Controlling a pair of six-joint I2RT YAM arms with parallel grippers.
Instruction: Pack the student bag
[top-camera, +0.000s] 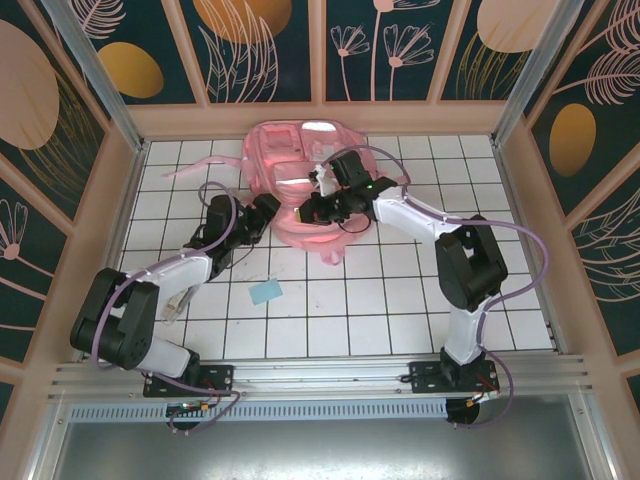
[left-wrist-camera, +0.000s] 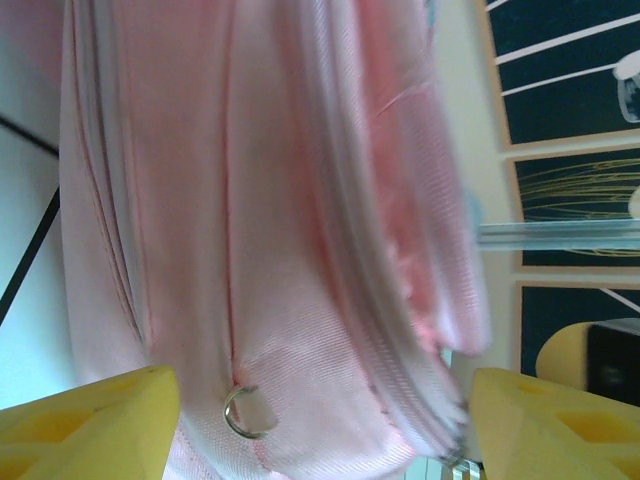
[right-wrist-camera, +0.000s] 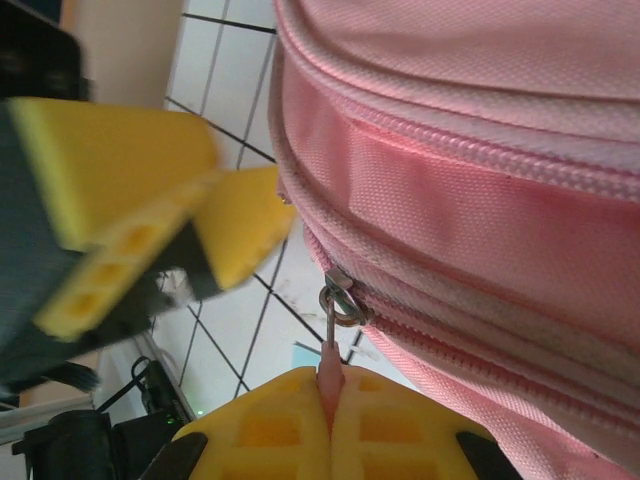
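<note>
The student bag (top-camera: 292, 165), big, soft and pink, lies at the back middle of the tiled table. My right gripper (right-wrist-camera: 332, 385) is shut on the pink zipper pull (right-wrist-camera: 330, 360), which hangs from a metal slider (right-wrist-camera: 340, 297) on the bag's side zip. In the top view the right gripper (top-camera: 312, 211) sits at the bag's near left edge. My left gripper (top-camera: 270, 211) is right beside it, open. Its yellow fingers (left-wrist-camera: 90, 420) stand wide on either side of a fold of the bag (left-wrist-camera: 300, 200), where a small metal ring (left-wrist-camera: 245, 412) shows. The left gripper's fingers (right-wrist-camera: 130, 190) also appear blurred in the right wrist view.
A small light-blue flat piece (top-camera: 266, 292) lies on the white tiles in front of the bag. A pink strap (top-camera: 195, 170) trails off the bag to the left. Wooden walls enclose the table (top-camera: 400, 300) on three sides.
</note>
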